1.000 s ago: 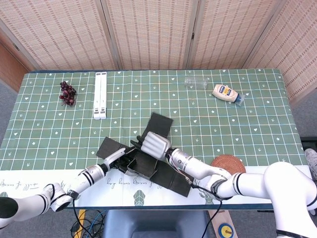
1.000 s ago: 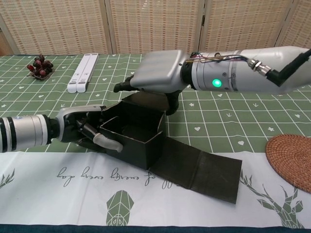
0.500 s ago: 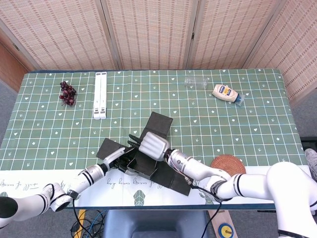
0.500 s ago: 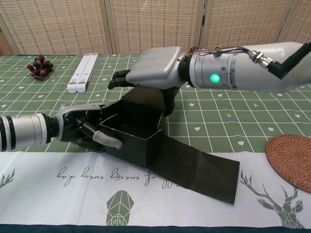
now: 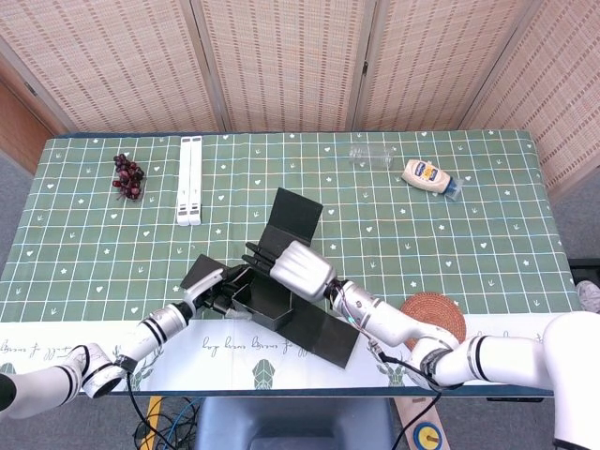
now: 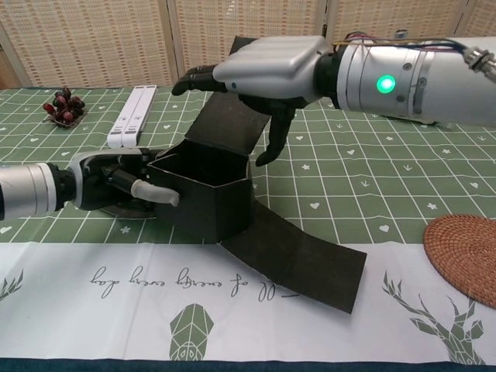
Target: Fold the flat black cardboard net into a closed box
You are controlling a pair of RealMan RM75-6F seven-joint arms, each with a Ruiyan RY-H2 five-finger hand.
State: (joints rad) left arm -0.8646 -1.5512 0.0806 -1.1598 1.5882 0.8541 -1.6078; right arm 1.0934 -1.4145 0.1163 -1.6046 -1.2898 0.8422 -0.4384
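Raised right robot hand (image 6: 267,66) lifting one flap, one box (image 6: 205,194), two hands

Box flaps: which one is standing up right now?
The far flap, under the right hand, stands tilted up behind the box. The near-right flap lies flat on the table; the left hand steadies the box.

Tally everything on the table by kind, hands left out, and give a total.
Black cardboard box: 1
Grape bunch: 1
White bars: 2
Clear bottle: 1
Mayonnaise bottle: 1
Woven coaster: 1
Total: 7
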